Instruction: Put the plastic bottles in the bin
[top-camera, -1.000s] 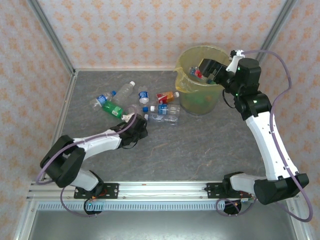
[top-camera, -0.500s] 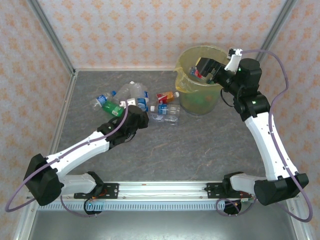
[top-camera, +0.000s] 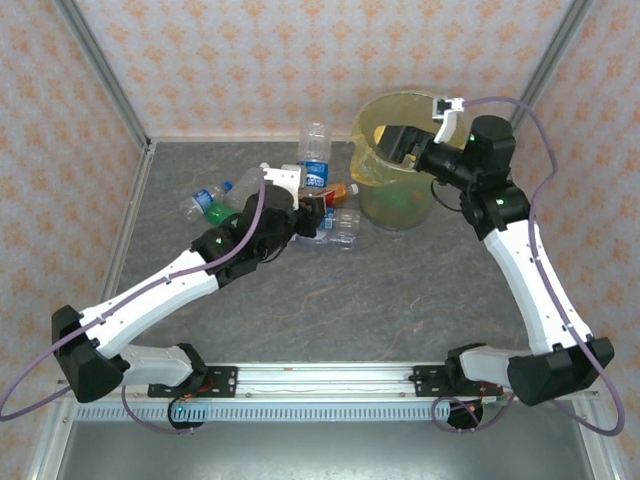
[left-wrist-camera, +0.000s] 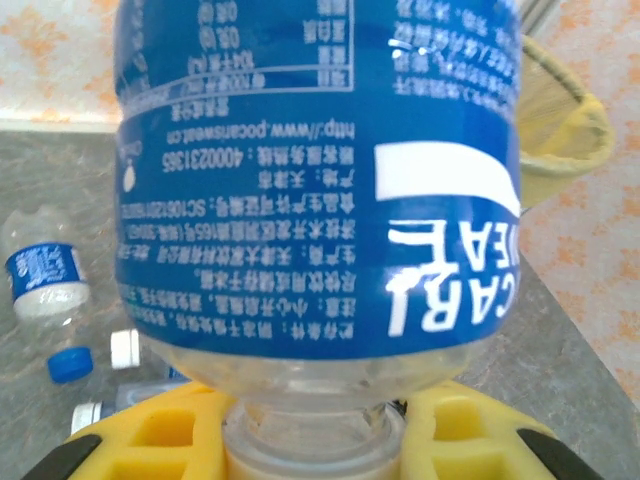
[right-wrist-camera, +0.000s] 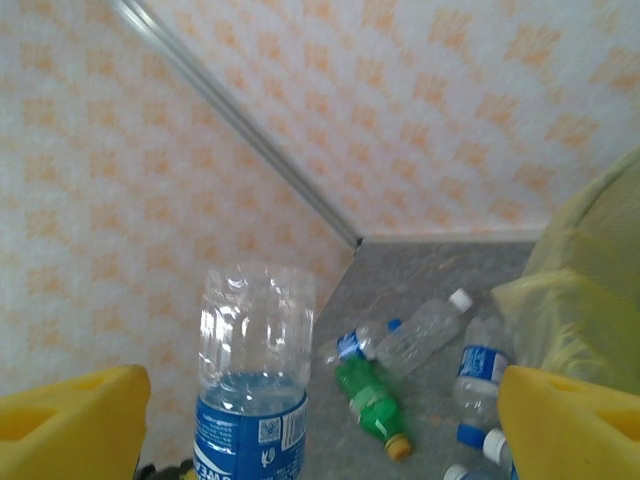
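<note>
I have the left gripper (top-camera: 303, 197) closed on the neck of one blue-labelled bottle (top-camera: 315, 158). In the left wrist view the yellow fingers (left-wrist-camera: 165, 435) sit either side of the neck ring, and the label reads upside down, so the base points away from the wrist. This bottle stands base-up in the air just to the left of the bin (top-camera: 397, 205), near its rim but not yet over the opening.

The right gripper (top-camera: 399, 142) hangs over the bin's mouth with its fingers spread wide and nothing between them.

The remaining bottles lie on the table to the left of the bin. A red-orange labelled one (top-camera: 336, 190) and a clear one (top-camera: 338, 226) are nearest it. A green one (top-camera: 222, 215) and another clear one with a blue label (top-camera: 197, 201) lie further out on that side.

I judge the held bottle to be empty, since its upper body looks clear in the right wrist view. That would make it very light and thin-walled, likely to dent if squeezed at the middle, with a glossy label that could slip. The neck is the stiff part, so the present hold looks sound to me. I cannot tell whether the cap is on. For the bottles lying flat, I would grip at the neck or just below the shoulder, across the bottle's axis.
</note>
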